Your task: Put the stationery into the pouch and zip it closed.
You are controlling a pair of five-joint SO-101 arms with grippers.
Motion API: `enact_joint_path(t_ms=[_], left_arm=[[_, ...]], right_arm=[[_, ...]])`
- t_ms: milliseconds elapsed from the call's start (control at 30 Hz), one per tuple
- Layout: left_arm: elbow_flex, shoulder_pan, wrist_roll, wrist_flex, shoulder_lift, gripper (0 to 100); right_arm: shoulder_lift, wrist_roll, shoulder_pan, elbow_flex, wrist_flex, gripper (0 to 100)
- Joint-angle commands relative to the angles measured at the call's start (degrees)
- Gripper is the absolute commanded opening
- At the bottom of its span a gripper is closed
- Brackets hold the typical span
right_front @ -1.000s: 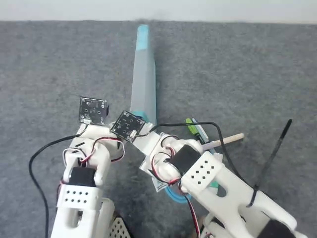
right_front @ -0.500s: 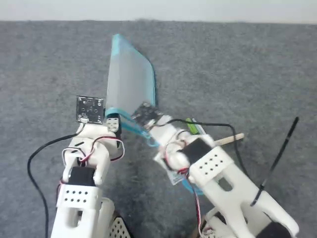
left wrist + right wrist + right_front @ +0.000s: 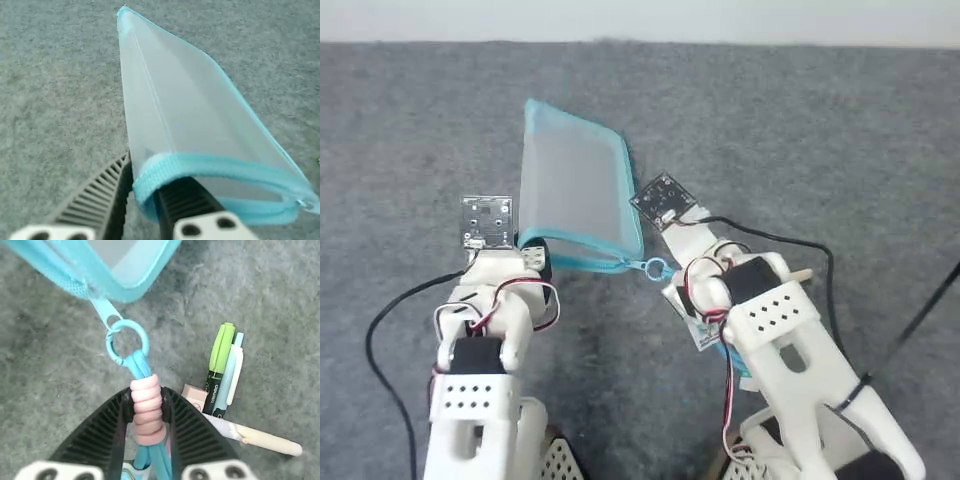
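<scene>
The translucent pouch with blue trim is held up off the grey carpet. My left gripper is shut on its near left corner, seen close up in the left wrist view under the pouch. My right gripper is shut on a pink beaded pull tied by a blue cord to the zipper ring. That ring hangs at the pouch's near right corner. A green marker, a pale blue pen, an eraser and a wooden stick lie on the carpet beside the right gripper.
Grey carpet spreads to a pale wall strip at the far edge. Black cables trail from both arms, one on the left, one on the right. The wooden stick's tip shows beside the right arm.
The pouch has swung from standing edge-on to showing its broad face, leaning left. My right gripper has travelled right with the zipper pull. The left gripper has closed on the pouch.
</scene>
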Motion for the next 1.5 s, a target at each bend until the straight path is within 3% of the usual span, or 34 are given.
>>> enact_joint_path(t_ms=[0, 100, 233, 467, 600, 833, 1100, 1233, 1467], left_arm=[[-1.2, 1.6, 0.3, 0.6, -0.7, 1], [-0.8, 3.4, 0.5, 0.4, -0.7, 1], [0.2, 4.3, 7.3, -2.4, -0.8, 1], [0.9, 3.9, 13.4, -4.7, -0.7, 1], [4.2, 4.3, 13.5, -9.1, -0.7, 1], [6.2, 5.3, 13.6, -11.1, -0.7, 1], [6.1, 7.0, 13.5, -11.1, -0.7, 1], [5.1, 6.9, 13.5, -11.0, -0.7, 1], [1.8, 7.7, 13.4, -4.7, -1.1, 1]], right_arm=[[-1.2, 0.7, -0.7, -2.6, 3.9, 2.3], [-1.3, 0.9, -2.9, -2.6, 7.4, 12.2], [-2.2, 7.0, -3.7, -3.3, 12.8, 23.6], [-13.4, 5.8, 4.8, -5.7, 14.5, 16.2], [-9.4, 5.3, 9.0, -5.6, 13.1, 14.8], [-3.2, -4.0, -4.5, -6.1, 2.2, 14.8], [-3.3, -4.1, -16.2, 1.6, -22.0, 18.2], [-3.3, -4.0, -17.5, 3.2, -26.0, 26.3], [-0.9, -0.9, -17.2, 3.5, -30.6, 27.0]])
